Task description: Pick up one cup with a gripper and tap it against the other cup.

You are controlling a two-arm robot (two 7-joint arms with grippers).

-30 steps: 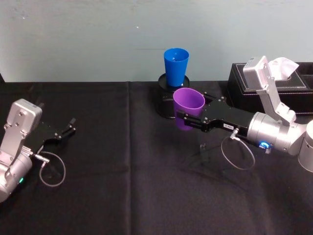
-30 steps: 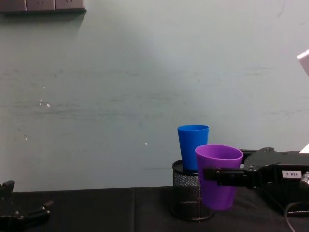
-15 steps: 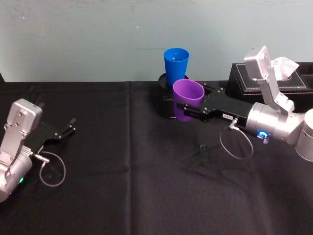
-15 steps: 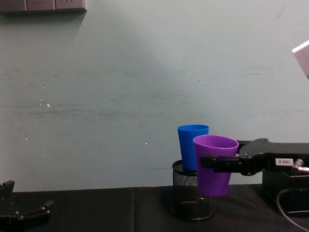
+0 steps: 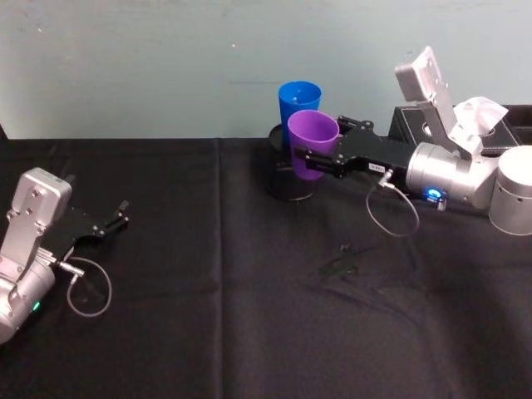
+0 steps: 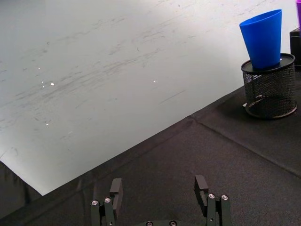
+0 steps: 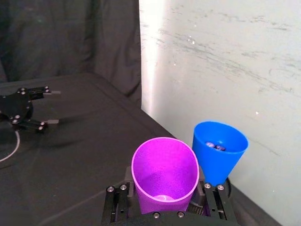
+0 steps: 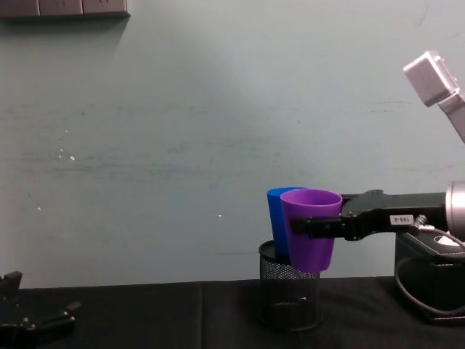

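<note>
Two grippers, two cups, one mesh holder and one box share the black table [image 5: 249, 316]. At the far left the left gripper [image 5: 112, 223] lies low over the cloth near the table's left edge, its two fingers spread wide with nothing between them. From there a broad bare stretch of cloth runs rightward to the holder and forward to the near edge. The mesh holder [image 5: 287, 179] stands at the back, close to the wall [image 5: 150, 66], and the blue cup [image 5: 298, 104] sits upright on its flat top; something small and shiny shows at that cup's bottom, too small to tell what. Just in front of it hangs the purple cup [image 5: 312, 143], lifted off the table with its base about level with the holder's rim, mouth up. Whether the two cups touch cannot be told. The right gripper [image 5: 314, 159] reaches in from the right, its fingers clamped on the purple cup's sides below the rim. The black box [image 5: 515, 141] sits near the holder's right.
</note>
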